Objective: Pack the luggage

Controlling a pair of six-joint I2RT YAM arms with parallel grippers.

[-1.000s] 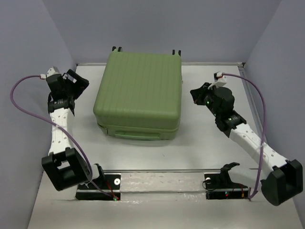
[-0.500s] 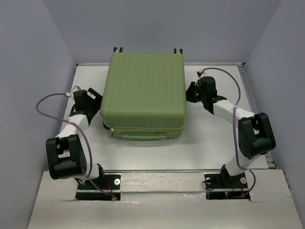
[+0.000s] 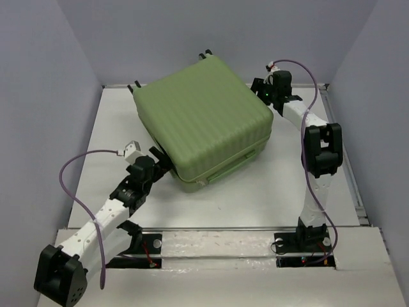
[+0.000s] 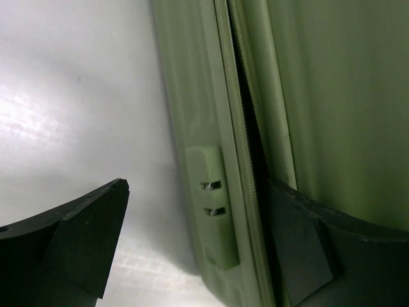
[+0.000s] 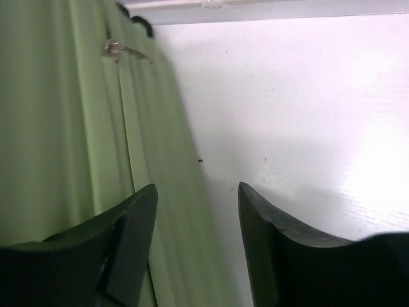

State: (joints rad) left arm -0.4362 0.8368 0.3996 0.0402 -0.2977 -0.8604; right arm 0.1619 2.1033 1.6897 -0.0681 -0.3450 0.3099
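Observation:
The luggage [image 3: 204, 118], a big light-green ribbed suitcase, lies shut and turned at an angle on the table. My left gripper [image 3: 161, 167] is at its near left corner. In the left wrist view that gripper [image 4: 198, 185] stands wide open across the suitcase's side [image 4: 192, 96], where the zip seam and a small slotted foot [image 4: 212, 204] show. My right gripper [image 3: 259, 89] is at its right side, short of the wheels [image 3: 206, 55]. In the right wrist view it [image 5: 197, 188] is open, the left finger over the shell [image 5: 64, 128], the suitcase's lower side and a strip of table between the fingers.
The white table [image 3: 287, 185] is closed in by grey walls on the left, the right and the back. A metal rail [image 3: 217, 230] with both arm bases runs along the near edge. A black wheel [image 5: 142, 25] and a zip puller [image 5: 115, 48] show at the suitcase's far end.
The suitcase has swung counter-clockwise, so it now lies at an angle. My left arm came down to the near left corner, my right arm reached farther back along the suitcase's right side, and the right gripper opened.

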